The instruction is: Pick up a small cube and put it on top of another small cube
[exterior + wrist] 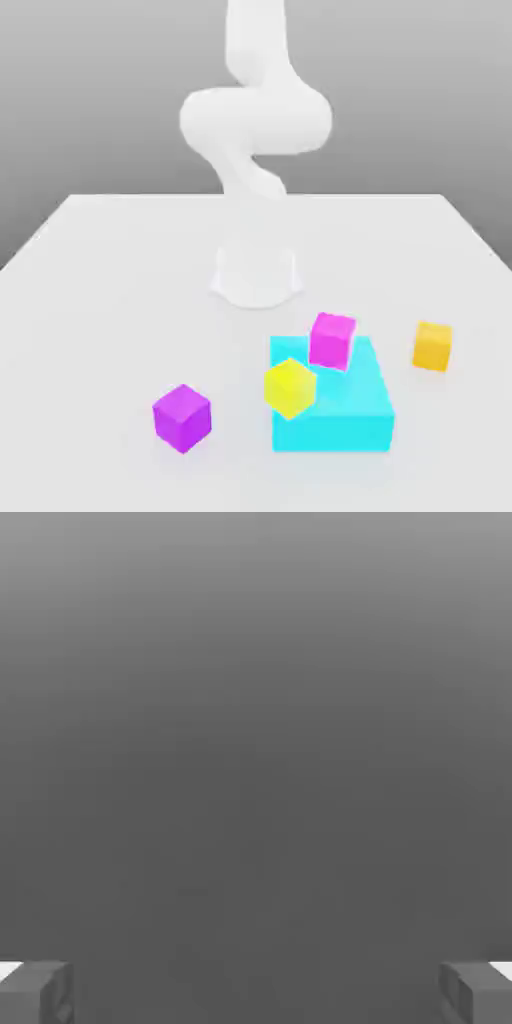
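Note:
The small violet-purple cube (181,417) rests on the white table, toward the exterior view's left and near the front. The small magenta-pink cube (332,340) sits on the back part of a flat cyan block (345,415). In the hand view my gripper (256,992) is open: its two grey fingertips (35,990) stand far apart with nothing between them, in front of a plain grey background. The white arm (255,120) rises from its base behind the cubes and bends upward.
A yellow cube (290,387) is tilted on the cyan block's left edge. An orange-yellow cube (432,346) stands on the table (100,300) at the exterior view's right. The arm's round base (257,275) sits mid-table.

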